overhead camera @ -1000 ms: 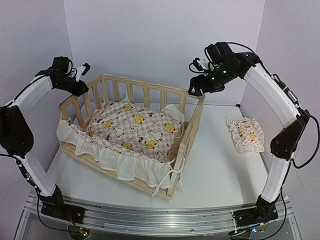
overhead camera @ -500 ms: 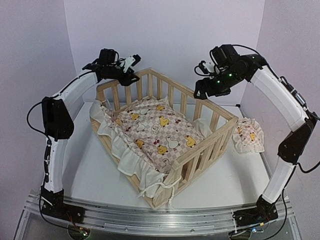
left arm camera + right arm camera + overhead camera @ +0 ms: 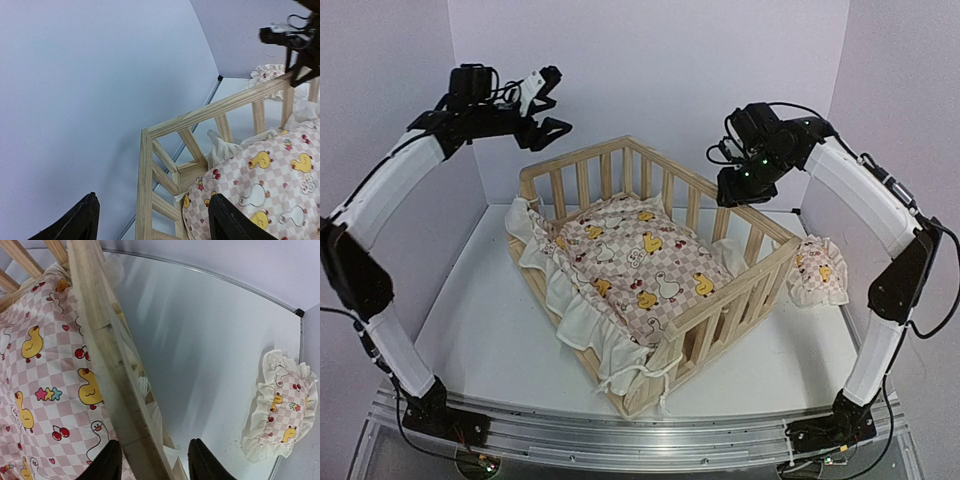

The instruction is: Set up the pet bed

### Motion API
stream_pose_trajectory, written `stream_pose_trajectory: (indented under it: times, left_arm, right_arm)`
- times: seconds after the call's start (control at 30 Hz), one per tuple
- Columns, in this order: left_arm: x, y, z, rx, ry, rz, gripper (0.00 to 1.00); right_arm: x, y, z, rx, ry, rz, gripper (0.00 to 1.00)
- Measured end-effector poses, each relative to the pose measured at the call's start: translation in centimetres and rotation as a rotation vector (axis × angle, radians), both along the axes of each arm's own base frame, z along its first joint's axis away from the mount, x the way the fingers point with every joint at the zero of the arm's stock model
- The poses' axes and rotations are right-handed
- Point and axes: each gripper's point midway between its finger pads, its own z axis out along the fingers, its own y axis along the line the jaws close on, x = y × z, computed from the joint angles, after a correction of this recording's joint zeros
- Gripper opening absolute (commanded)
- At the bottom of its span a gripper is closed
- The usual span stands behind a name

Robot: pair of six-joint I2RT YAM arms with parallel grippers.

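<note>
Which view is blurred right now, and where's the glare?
Right wrist: the pet bed rail, straddled by the right hand, looks smeared and soft, and pale streaky reflections cross the table. Left wrist: the rail and cushion are sharp under flat light. Top external: even lighting, with only soft shadows under the bed.

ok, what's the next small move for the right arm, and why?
Probably close the right gripper on the top rail of the light-wood slatted pet bed: its jaws straddle that rail with a gap showing, while the left gripper hangs open above the far corner, holding nothing.
</note>
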Motion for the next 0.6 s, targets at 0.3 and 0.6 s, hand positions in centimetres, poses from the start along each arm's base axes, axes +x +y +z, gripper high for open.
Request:
stream_pose_trajectory:
  times: [0.3, 0.6]
  left_arm:
    - [-13.7, 4.5, -9.8, 0.119, 0.138, -0.085, 0.62]
    - [-19.2, 6.3, -25.9, 0.293, 0.456, -0.156, 0.53]
  right_arm:
    - [-0.8, -0.2, -0.6, -0.043, -0.003, 0.046, 0.16]
    - [-1.9, -0.5, -0.6, 0.010, -0.007, -0.023, 0.00]
